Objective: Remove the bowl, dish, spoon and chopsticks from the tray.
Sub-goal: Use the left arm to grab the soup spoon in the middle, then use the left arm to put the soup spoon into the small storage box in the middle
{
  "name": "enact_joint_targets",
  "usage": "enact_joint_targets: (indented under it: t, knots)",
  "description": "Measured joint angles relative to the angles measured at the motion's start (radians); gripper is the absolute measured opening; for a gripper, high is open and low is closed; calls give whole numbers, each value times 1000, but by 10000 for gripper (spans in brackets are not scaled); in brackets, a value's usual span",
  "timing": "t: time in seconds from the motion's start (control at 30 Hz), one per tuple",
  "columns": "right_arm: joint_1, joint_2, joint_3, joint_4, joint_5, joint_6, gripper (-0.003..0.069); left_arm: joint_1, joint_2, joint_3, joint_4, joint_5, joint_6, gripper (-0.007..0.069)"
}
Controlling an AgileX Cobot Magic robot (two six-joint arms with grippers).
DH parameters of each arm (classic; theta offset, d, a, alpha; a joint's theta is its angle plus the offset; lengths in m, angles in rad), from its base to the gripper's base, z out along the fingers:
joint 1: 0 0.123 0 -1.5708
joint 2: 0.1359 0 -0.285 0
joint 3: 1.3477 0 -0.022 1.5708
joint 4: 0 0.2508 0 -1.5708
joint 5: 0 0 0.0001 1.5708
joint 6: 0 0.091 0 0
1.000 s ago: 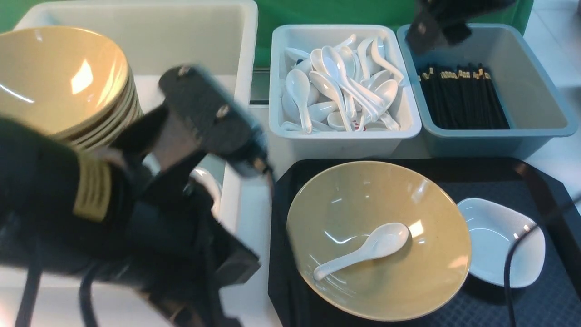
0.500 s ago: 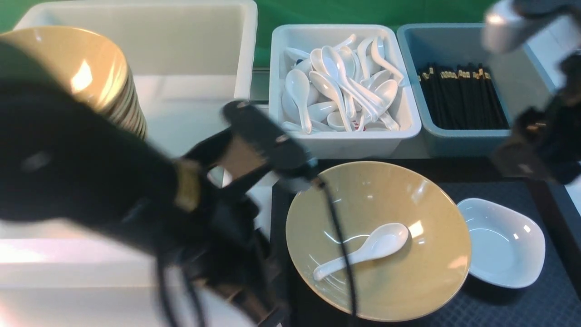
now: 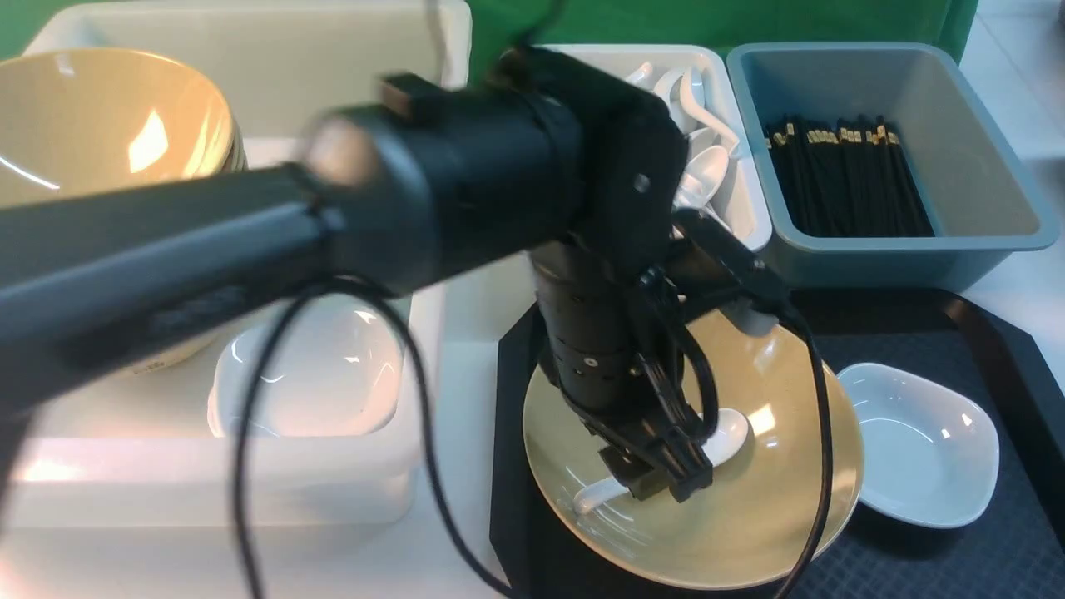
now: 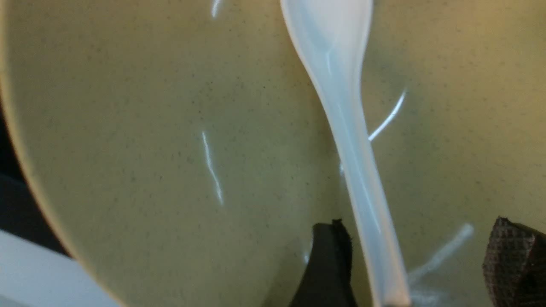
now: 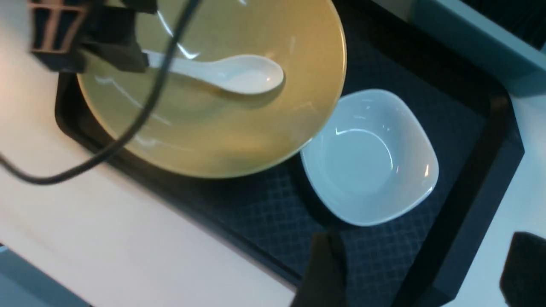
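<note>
The yellow-tan bowl [image 3: 749, 524] sits on the left part of the black tray [image 3: 998, 549]. The white spoon [image 3: 728, 433] lies inside the bowl. The small white dish [image 3: 915, 445] sits on the tray just right of the bowl. My left gripper [image 3: 657, 474] is down in the bowl, open. In the left wrist view [image 4: 420, 260] the spoon handle [image 4: 354, 170] runs between its fingers, close to one finger [image 4: 328, 264]. My right gripper [image 5: 424, 273] is open and empty above the tray's edge [image 5: 469, 204], near the dish [image 5: 371, 157]. No chopsticks show on the tray.
A white tub [image 3: 715, 58] of spoons and a blue-grey tub [image 3: 982, 166] of black chopsticks [image 3: 849, 179] stand behind the tray. A large white tub [image 3: 208, 499] at left holds stacked yellow bowls [image 3: 100, 133] and white dishes [image 3: 316, 374]. My left arm's cable [image 3: 819, 466] hangs over the bowl.
My left arm has swung right from the large white tub to the bowl and lowered its gripper astride the spoon handle. My right arm has left the front view.
</note>
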Motion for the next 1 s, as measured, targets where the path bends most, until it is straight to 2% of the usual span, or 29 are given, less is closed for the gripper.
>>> enact_joint_targets:
  t: [0.27,0.33,0.37,0.4,0.47,0.5,0.53,0.73,0.83,0.9,0.97,1.0]
  knots:
    - [0,-22,57,-26,-1,-2,542,0,119,-24,44,-43,-8,424]
    - [0,-23,67,-26,0,-2,542,0,139,-26,43,-44,-13,386]
    - [0,-24,70,-26,-1,-2,542,0,143,-26,39,-44,-19,344]
    - [0,-25,71,-26,-1,-2,542,0,143,-30,32,-44,-24,270]
    - [0,-25,71,-26,-1,-2,542,0,142,-36,27,-42,-27,204]
    - [0,-27,71,-26,-1,-3,542,0,140,-57,26,-26,-32,98]
    - [0,-26,71,-26,-1,-3,542,0,138,-74,26,-13,-33,71]
    - [0,-28,71,-26,-1,-3,542,32,100,-266,25,51,-43,71]
    - [0,-28,71,-26,-1,-3,542,98,83,-409,24,52,-55,71]
    - [0,-28,71,-26,-1,-1,542,150,83,-476,24,19,-83,71]
    - [0,-28,71,-26,-10,0,542,225,105,-534,21,-95,-131,71]
    - [0,-28,71,-26,-13,0,542,231,108,-537,19,-106,-135,71]
